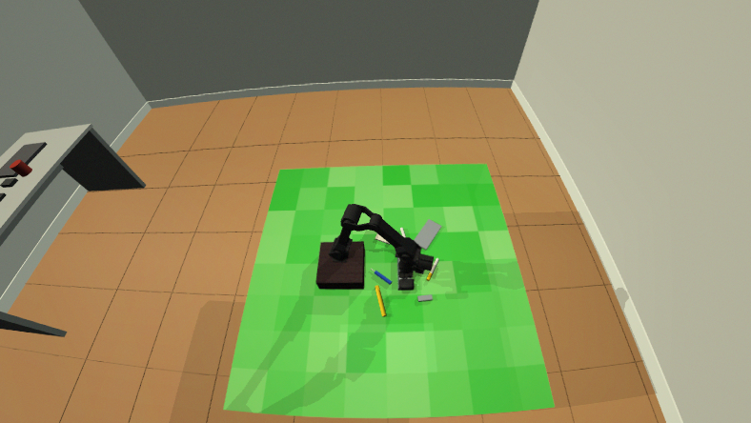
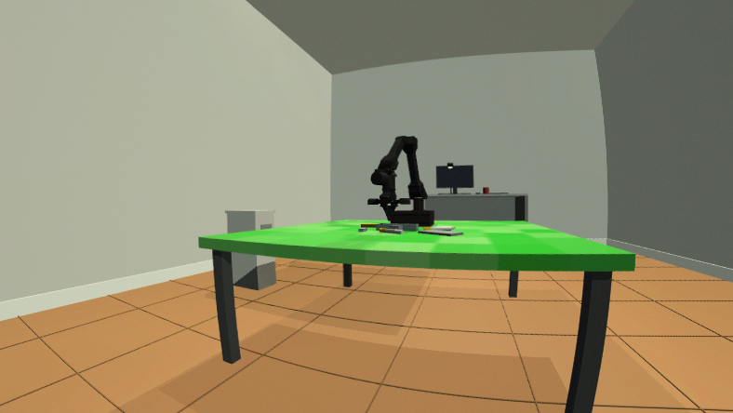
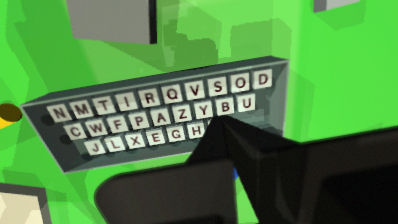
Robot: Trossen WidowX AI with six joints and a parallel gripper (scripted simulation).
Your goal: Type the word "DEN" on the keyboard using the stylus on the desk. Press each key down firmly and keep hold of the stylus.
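The keyboard [image 3: 274, 100] lies on the table, its D, E and N keys uncovered in the wrist view. My gripper [image 3: 219, 122] [image 2: 390, 219] points down, shut and empty, its tips in line with the gap below the B and Y keys. I cannot tell their exact height. A blue pen [image 1: 381, 276] with a pale tip lies between the keyboard and the arm's base; a bit of it shows behind the fingers. A white pen with a yellow end [image 3: 9, 116] lies beyond the N end. Which one is the stylus I cannot tell.
A thick yellow stick [image 1: 380, 301], another white-and-yellow pen [image 1: 433, 269], a small grey block [image 1: 425, 297] and a flat grey slab [image 1: 428, 233] lie around. A grey block [image 3: 112, 19] stands beside the keyboard. A cream pad [image 3: 19, 207] lies near its N end.
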